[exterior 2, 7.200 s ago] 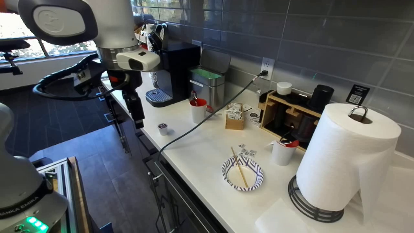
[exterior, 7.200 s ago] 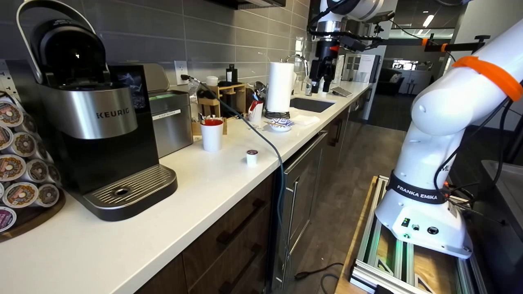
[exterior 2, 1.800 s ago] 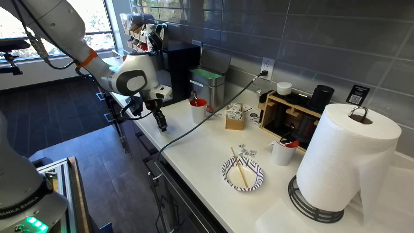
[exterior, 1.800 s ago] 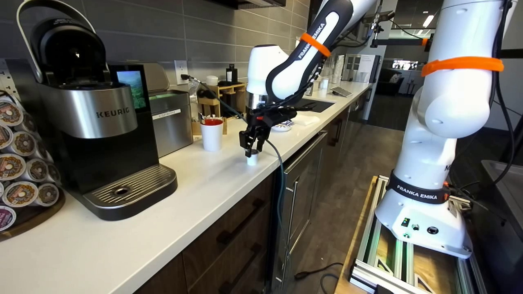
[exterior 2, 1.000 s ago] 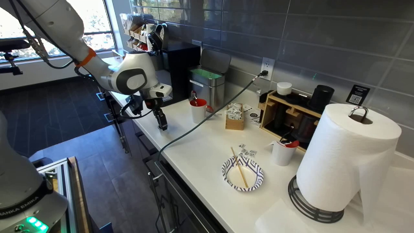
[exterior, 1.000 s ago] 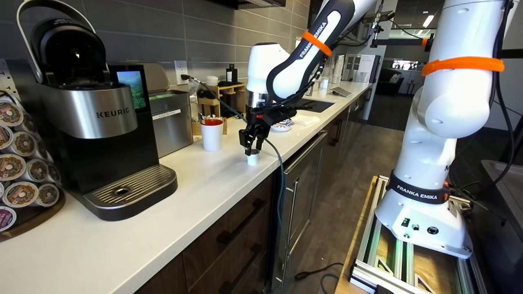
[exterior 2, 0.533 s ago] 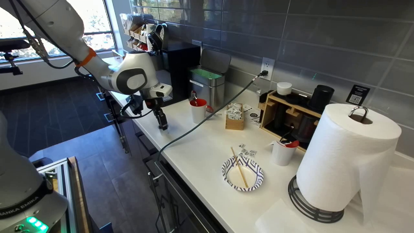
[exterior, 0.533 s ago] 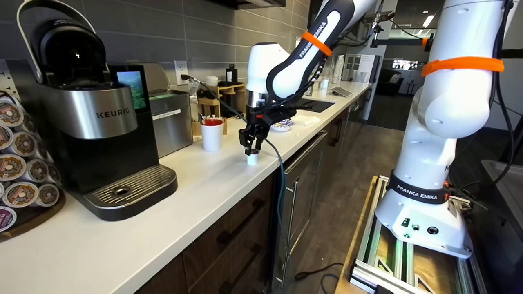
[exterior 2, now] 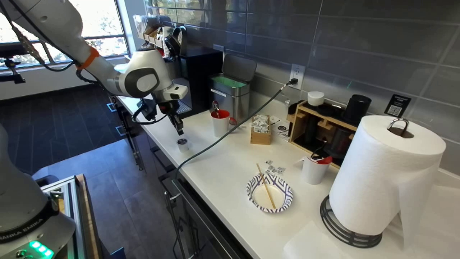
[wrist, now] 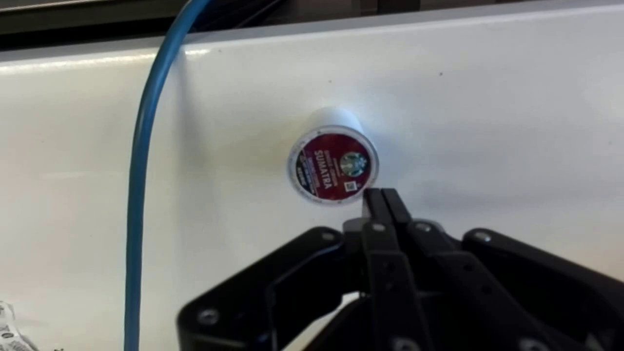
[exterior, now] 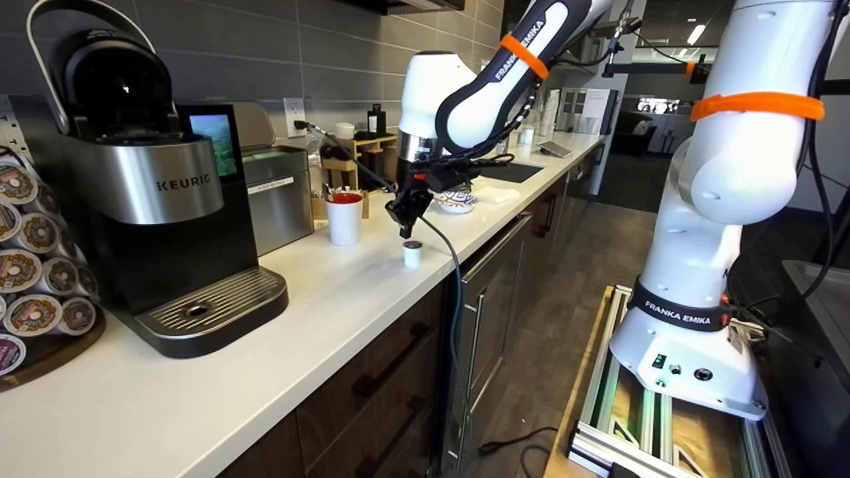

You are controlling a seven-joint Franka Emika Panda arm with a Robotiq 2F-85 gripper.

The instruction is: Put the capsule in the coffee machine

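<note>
- The small white plastic capsule with a dark red printed lid (wrist: pixel 334 156) stands upright on the white countertop (exterior: pixel 133 418), lid up, near the front edge; its axis runs vertical.
- Just above it, apart from the lid in both exterior views, hangs the black two-fingered gripper (wrist: pixel 383 194), pointing down at a slight tilt. Its fingers lie flat against each other, with nothing between them.
- The relation that matters: the capsule is below the fingertips and, by the wrist view, off toward the front edge and a little toward the blue-grey cable (wrist: pixel 140 165). There the tips cross the lid's rim instead of straddling its middle; how much of that comes from the camera's slant, I cannot tell.
- The next move therefore seems to call for spreading the fingers wider than the lid, centring over it, then coming down on either side. Lowered as they are, the joined tips could knock the capsule over.
- Well apart, on the side away from the cable, is the black-and-steel coffee machine (exterior: pixel 153 186), its top raised. The grasp looks like the step to solve first.
</note>
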